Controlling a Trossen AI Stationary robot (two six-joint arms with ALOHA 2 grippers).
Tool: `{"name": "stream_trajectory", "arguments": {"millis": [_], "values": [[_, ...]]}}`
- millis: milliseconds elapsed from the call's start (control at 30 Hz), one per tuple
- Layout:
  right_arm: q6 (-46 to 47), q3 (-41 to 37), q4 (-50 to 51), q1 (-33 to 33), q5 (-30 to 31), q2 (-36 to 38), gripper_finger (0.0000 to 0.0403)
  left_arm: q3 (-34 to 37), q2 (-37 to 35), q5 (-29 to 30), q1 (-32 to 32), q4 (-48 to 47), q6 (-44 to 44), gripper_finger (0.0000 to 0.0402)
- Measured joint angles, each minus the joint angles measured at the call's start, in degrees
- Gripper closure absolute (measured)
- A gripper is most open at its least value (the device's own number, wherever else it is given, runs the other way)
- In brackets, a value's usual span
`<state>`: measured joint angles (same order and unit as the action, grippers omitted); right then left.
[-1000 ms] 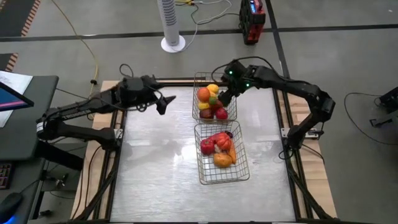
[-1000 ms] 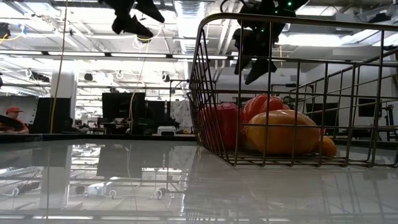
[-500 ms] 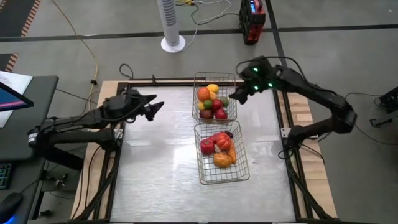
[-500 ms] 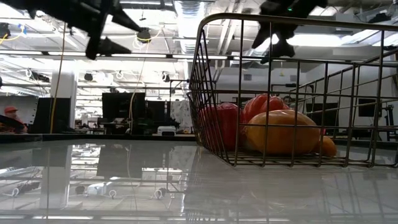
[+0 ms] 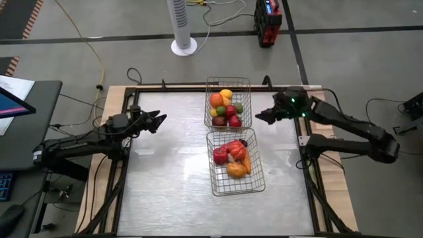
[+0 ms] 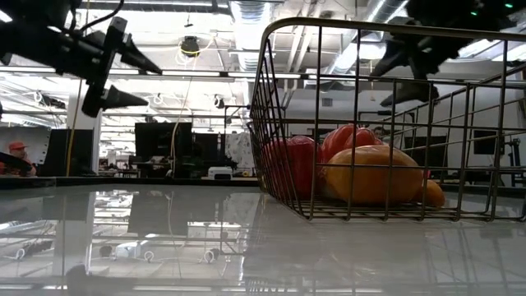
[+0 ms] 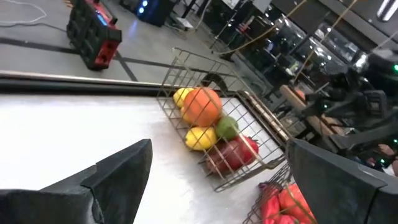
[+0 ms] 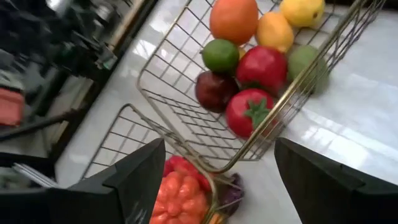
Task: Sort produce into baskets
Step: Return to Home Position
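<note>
Two brass-coloured wire baskets stand mid-table. The far basket (image 5: 229, 82) holds an orange, lemons, limes, red apples and a tomato (image 8: 252, 111). The near basket (image 5: 236, 188) holds red peppers (image 5: 232, 149), a tomato and orange produce (image 6: 370, 174). My left gripper (image 5: 159, 119) is open and empty above the table's left side. My right gripper (image 5: 259, 116) is open and empty, to the right of the far basket.
A white fan base (image 5: 184, 46) and a red-black box (image 5: 267, 26) stand on the floor beyond the table. A desk with a screen (image 5: 13, 106) is at the left. Bare table surface lies left and near of the baskets.
Both arms have drawn back from the far basket. My left gripper has gone toward the table's left edge and down. My right gripper has gone from over the far basket toward the table's right edge. The produce has stayed put.
</note>
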<state>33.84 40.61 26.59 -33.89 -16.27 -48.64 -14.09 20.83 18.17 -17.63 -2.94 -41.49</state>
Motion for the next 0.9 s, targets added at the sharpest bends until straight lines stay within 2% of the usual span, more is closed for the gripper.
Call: {"name": "stream_trajectory", "arguments": {"millis": [267,600,900], "values": [[9.79,-10.31,-5.66,1.65,3.56,12.58,0.0075,4.27,-3.85,1.61,0.0,-0.31,-1.7,0.0045],[12.77,-12.32,-5.22,1.58,4.48,25.43,0.0075,9.8,-4.38,2.02,0.0,2.42,-6.1,0.0045],[18.55,-17.09,0.44,1.55,7.86,39.99,0.0075,12.68,-4.38,0.87,0.17,4.46,-10.62,0.0045]]}}
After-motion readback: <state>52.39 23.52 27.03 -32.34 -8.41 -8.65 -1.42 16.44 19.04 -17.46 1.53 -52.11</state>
